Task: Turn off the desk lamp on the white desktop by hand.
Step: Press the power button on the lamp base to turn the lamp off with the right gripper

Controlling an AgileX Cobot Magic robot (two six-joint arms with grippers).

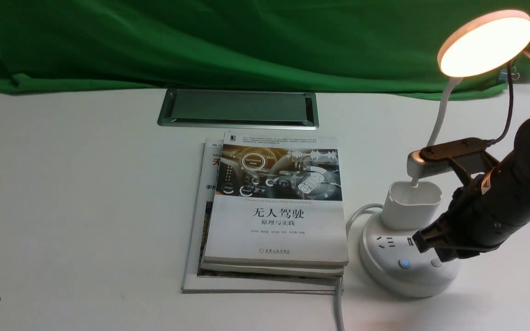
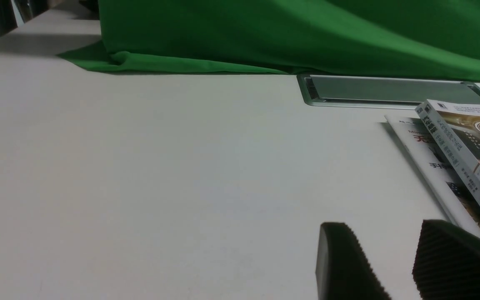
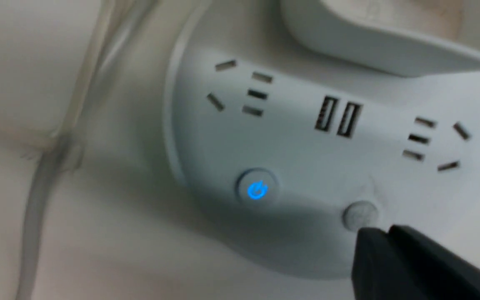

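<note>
Lamplight glows from the desk lamp (image 1: pixel 407 207) at the right of the front view, its base on the white desktop (image 1: pixel 85 184) beside stacked books (image 1: pixel 276 216). The right gripper (image 3: pixel 375 241), jaws pressed together, points at the grey button (image 3: pixel 359 213) near the blue-lit button (image 3: pixel 257 189); contact is unclear. The left gripper (image 2: pixel 381 227), jaws spread, sits lower left.

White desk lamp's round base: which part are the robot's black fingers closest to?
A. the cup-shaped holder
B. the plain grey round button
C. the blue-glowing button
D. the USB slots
B: in the right wrist view the black fingers end right beside the unlit grey round button, apart from the blue-glowing button.
</note>
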